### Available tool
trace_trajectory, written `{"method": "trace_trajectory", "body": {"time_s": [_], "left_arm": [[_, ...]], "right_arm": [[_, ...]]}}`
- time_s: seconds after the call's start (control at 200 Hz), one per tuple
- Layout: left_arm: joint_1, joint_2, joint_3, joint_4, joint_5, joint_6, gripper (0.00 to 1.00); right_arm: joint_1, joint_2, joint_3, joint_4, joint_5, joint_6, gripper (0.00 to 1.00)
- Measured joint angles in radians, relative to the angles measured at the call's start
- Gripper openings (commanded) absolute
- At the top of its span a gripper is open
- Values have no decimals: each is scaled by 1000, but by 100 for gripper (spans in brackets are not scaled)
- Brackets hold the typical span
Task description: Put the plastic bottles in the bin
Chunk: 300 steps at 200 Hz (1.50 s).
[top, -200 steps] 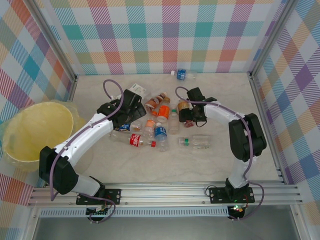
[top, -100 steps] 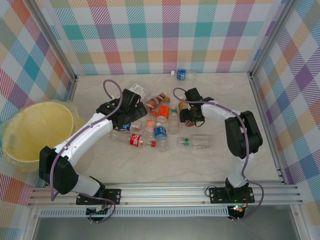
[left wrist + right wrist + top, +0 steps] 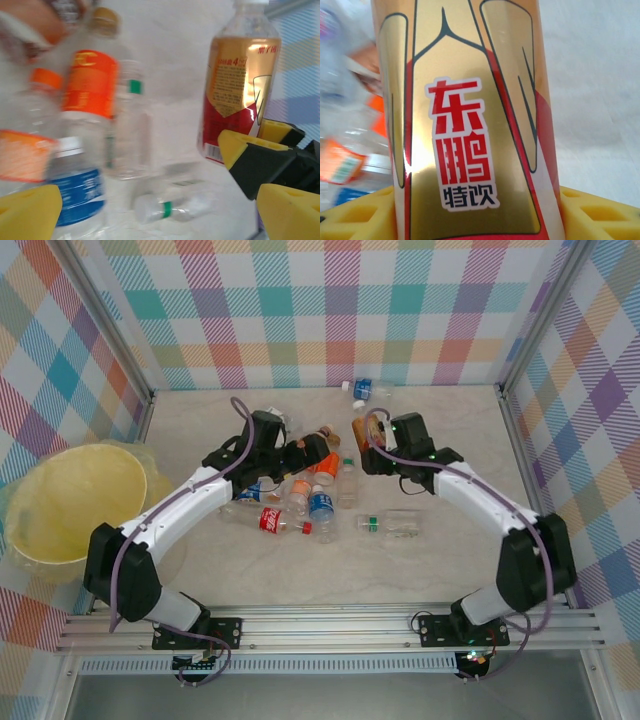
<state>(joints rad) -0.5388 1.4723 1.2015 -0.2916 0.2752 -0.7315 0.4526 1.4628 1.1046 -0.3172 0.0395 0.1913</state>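
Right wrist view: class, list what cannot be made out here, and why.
- gold-labelled bottle: cap and base cut off by the top and bottom edges.
- bottles at left: blurred, labels unreadable.
- fingers: mostly cut off by the bottom edge.

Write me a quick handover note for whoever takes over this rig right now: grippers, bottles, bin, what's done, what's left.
Left gripper: open, holding nothing, hovering over the bottle pile.
Right gripper: shut on the gold-and-red bottle, upright beside the pile.
Bin: far left, beside the left arm; no bottle seen in it.
Strays: green-capped bottle near the pile, blue-labelled bottle by the back wall.
Done: one bottle gripped.
Left: bin it, then all the others.
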Motion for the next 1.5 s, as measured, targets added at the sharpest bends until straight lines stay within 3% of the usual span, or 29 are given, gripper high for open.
{"method": "trace_trajectory", "body": {"time_s": [0.25, 0.565, 0.925, 1.05, 1.15, 1.26, 1.5], "left_arm": [[-7, 7, -12, 235, 163, 0, 100], [-37, 18, 16, 200, 20, 21, 100], [-54, 101, 116, 143, -16, 45, 100], [-56, 132, 134, 130, -16, 45, 86], [-57, 143, 142, 129, -11, 39, 69], [-60, 142, 146, 132, -11, 36, 63], [-27, 45, 155, -36, -152, 85, 61]], "right_arm": [[1, -77, -50, 90, -197, -9, 56], [9, -84, -91, 161, -366, -9, 58], [29, -84, -90, 164, -449, -12, 59], [40, -84, -83, 163, -474, -18, 60], [43, -84, -80, 157, -483, -22, 68], [45, -85, -78, 160, -478, -23, 100], [45, -142, -76, 180, -421, 8, 100]]}}
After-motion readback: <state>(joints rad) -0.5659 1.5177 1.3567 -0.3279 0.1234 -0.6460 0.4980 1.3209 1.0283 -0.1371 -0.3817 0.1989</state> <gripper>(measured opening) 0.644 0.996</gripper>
